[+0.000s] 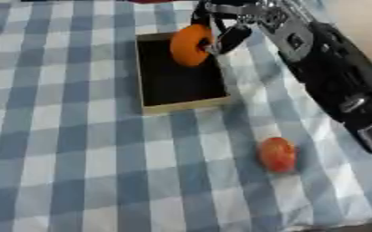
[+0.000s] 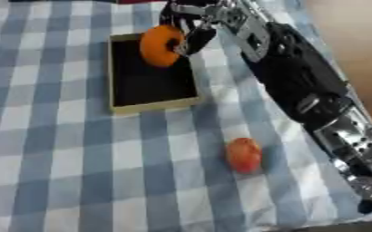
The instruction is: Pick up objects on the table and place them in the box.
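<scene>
One orange fruit (image 1: pixel 190 45), pinched in my right hand (image 1: pixel 230 28) over the box (image 1: pixel 179 105) near the table's (image 1: pixel 54 149) far edge; released off-centre, it may strike the rim and roll out.

The box (image 1: pixel 179 106) was a shallow rectangular tray with tan walls and a black inside, lying flat on the checked tabletop (image 1: pixel 78 172). An orange ball-shaped fruit was held above the box's far right part, pinched in the right hand (image 1: pixel 230 36). A reddish-orange rounded object (image 1: pixel 277 154) lay on the tabletop, well apart from the box, on its near right side.
</scene>
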Controlling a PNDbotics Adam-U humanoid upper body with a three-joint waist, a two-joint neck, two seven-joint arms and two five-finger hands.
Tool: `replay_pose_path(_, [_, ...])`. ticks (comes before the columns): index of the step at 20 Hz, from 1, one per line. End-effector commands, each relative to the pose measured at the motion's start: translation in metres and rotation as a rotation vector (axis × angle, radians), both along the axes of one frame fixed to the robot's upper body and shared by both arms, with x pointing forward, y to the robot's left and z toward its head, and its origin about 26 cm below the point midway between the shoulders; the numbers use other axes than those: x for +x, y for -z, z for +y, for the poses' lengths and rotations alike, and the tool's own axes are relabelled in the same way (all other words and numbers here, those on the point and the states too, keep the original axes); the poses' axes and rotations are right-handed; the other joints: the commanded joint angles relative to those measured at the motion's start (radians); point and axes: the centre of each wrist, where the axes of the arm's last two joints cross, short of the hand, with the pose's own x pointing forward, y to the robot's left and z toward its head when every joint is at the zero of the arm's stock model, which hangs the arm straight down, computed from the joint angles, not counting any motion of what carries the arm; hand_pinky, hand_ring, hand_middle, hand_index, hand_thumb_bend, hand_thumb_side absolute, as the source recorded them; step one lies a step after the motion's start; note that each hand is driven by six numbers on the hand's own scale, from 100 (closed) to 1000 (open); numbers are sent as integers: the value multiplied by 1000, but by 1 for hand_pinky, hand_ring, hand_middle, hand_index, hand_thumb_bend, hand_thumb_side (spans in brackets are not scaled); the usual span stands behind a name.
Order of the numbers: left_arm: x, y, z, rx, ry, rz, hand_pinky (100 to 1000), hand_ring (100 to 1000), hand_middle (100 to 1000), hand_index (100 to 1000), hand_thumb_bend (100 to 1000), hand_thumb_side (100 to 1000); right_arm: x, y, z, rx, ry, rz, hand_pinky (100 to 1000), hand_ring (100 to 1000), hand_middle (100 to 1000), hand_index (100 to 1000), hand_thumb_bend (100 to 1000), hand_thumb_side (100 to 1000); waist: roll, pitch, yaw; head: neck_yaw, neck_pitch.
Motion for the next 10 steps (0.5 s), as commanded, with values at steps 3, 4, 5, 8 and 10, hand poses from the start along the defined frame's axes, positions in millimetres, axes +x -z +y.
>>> replay_pose_path(3, [-2, -8, -1, 8, 7, -25, 844, 838, 736, 831, 136, 727, 4, -8, -1, -50, -27, -46, 526, 687, 659, 758, 294, 134, 7, -17, 0, -3, 5])
replay_pose_path(4, [-2, -8, -1, 7, 7, -24, 844, 838, 736, 831, 135, 728, 5, -7, -1, -57, -32, -48, 555, 719, 704, 792, 330, 161, 7, -17, 0, -3, 5])
replay_pose_path(5, [-2, -7, -1, 6, 7, -24, 844, 838, 736, 831, 135, 728, 5, -7, -1, -63, -35, -51, 576, 740, 734, 817, 363, 176, 7, -16, 0, -4, 5])
replay_pose_path(8, [-2, -7, -1, 5, 7, -24, 844, 838, 736, 831, 135, 729, 7, -9, -1, -69, -36, -61, 607, 771, 783, 863, 403, 221, 7, -15, -1, -3, 5])
replay_pose_path(10, [-2, -7, -1, 4, 6, -24, 845, 839, 736, 831, 135, 730, 7, -11, -2, -66, -35, -69, 628, 794, 810, 886, 408, 262, 7, -15, -2, -2, 5])
